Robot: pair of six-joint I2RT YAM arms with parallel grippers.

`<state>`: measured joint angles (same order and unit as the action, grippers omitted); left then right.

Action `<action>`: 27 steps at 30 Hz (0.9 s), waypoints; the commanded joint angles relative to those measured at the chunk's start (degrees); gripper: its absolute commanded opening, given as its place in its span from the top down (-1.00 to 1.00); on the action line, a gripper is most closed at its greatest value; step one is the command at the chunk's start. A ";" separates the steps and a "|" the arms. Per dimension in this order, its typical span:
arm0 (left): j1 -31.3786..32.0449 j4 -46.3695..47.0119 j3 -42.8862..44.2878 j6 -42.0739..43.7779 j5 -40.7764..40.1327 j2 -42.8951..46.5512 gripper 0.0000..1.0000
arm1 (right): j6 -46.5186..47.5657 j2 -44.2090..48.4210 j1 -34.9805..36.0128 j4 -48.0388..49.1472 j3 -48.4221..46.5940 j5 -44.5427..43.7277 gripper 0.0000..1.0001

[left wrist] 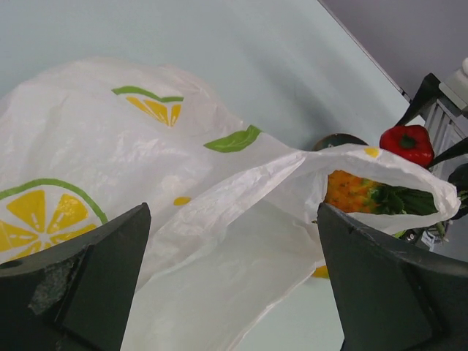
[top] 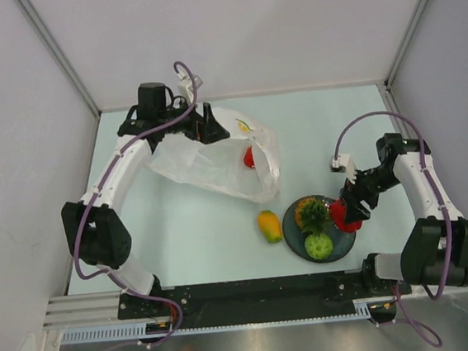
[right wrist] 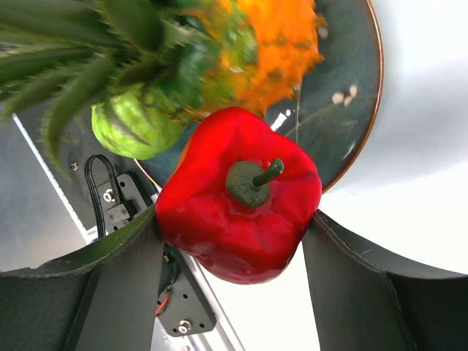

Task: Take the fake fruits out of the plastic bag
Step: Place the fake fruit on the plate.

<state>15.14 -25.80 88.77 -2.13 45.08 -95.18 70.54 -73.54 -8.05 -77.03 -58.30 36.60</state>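
Note:
The plastic bag (top: 208, 165) (left wrist: 110, 161) lies crumpled at the back of the table, and a small red fruit (top: 249, 157) shows through it. My left gripper (top: 205, 133) (left wrist: 234, 278) stands open at the bag's far end, thin film lying loose below its fingers. My right gripper (top: 350, 214) (right wrist: 234, 248) is shut on the red pepper (top: 344, 215) (right wrist: 238, 194), just over the right rim of the dark plate (top: 290, 220) (right wrist: 351, 88). On the plate lie the pineapple (top: 310, 212) (right wrist: 270, 44) and the green fruit (top: 318, 244) (right wrist: 131, 124). The mango (top: 269, 226) rests on the table left of the plate.
Grey walls close the table in on the left, back and right. The metal rail (top: 254, 294) carrying the arm bases runs along the near edge, close in front of the plate.

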 commanded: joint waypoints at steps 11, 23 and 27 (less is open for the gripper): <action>2.26 1.89 -17.84 0.10 -4.83 12.29 -0.99 | -3.65 -7.32 3.48 3.46 4.16 2.69 0.44; 4.90 2.07 -15.12 0.11 0.86 14.14 -0.99 | -3.84 -8.99 -0.03 6.46 3.81 2.07 -0.99; 8.41 -2.84 -13.46 6.42 3.44 16.32 -1.00 | -3.05 -8.64 -3.28 4.09 0.22 5.58 -0.99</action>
<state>19.79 -25.17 71.33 -2.31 43.48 -81.87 66.11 -82.74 -8.64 -71.00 -53.80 38.11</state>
